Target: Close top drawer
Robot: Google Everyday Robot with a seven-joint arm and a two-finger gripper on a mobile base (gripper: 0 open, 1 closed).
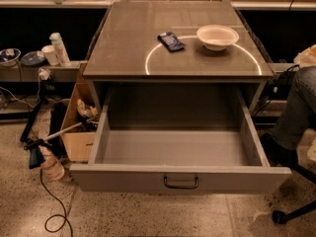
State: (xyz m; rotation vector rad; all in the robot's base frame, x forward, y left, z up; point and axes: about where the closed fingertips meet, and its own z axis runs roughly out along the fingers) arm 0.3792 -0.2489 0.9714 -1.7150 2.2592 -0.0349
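Note:
The top drawer (123, 177) is a wide grey metal drawer, pulled far out of the cabinet toward me. Its tall flat front carries one small dark loop handle (180, 182), and the inside (173, 147) is empty. The gripper is not in view. Only a pale piece of the arm (308, 56) shows at the right edge, apart from the drawer.
On the cabinet top (123, 48) lie a white bowl (217, 36) and a dark packet (171, 41). A cardboard box (79, 141) and cables (49, 216) are on the floor at left. A jeans-clad leg (296, 107) and a chair base (291, 214) stand at right.

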